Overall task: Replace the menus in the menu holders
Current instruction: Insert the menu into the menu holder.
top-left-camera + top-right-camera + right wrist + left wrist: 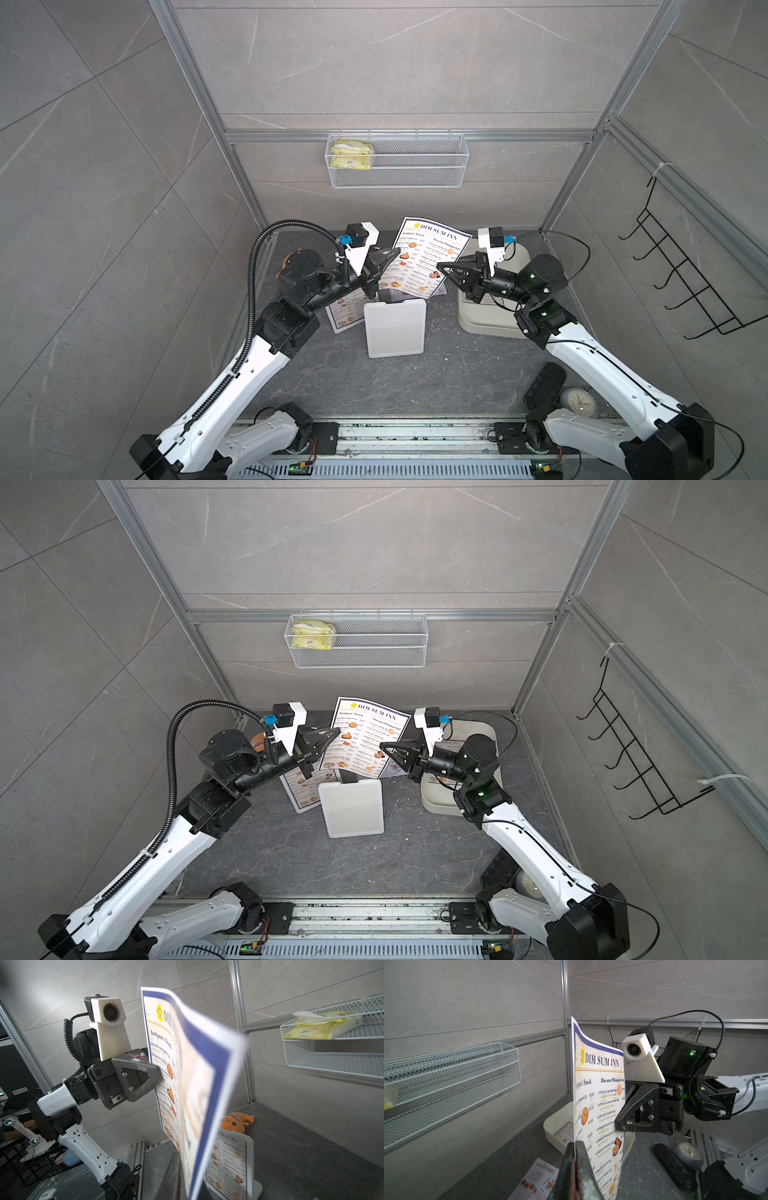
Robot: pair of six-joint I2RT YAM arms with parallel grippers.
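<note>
Closest in, a metal rail [415,436] carries both arm bases. Nearer than the face-down menu holder [395,328], toward the right arm, lie one grey clock [579,402] and one black oblong object [544,384]. That holder shows its plain white back on the dark surface [415,382]. Just beside it, toward the left arm, the second menu holder [343,313] has a "DIM SUM INN" sheet in it.

Just beyond and above the face-down menu holder hangs the held menu [428,257], off the surface. It reads "DIM SUM INN", "Antipasti /Snack" and "Dim sum/Wheaten food". The left gripper [394,253] is clenched on one side edge and the right gripper [441,266] on the opposite edge.

Beyond that holder, one special menu [537,1180], headed "SPECIAL MENU", lies flat. Toward the right arm, one cream tray [486,324] contains a third "DIM SUM INN" sheet [564,1134]. Farthest beyond, one wire basket [397,174] on the wall holds a yellow-green packet [352,156].
</note>
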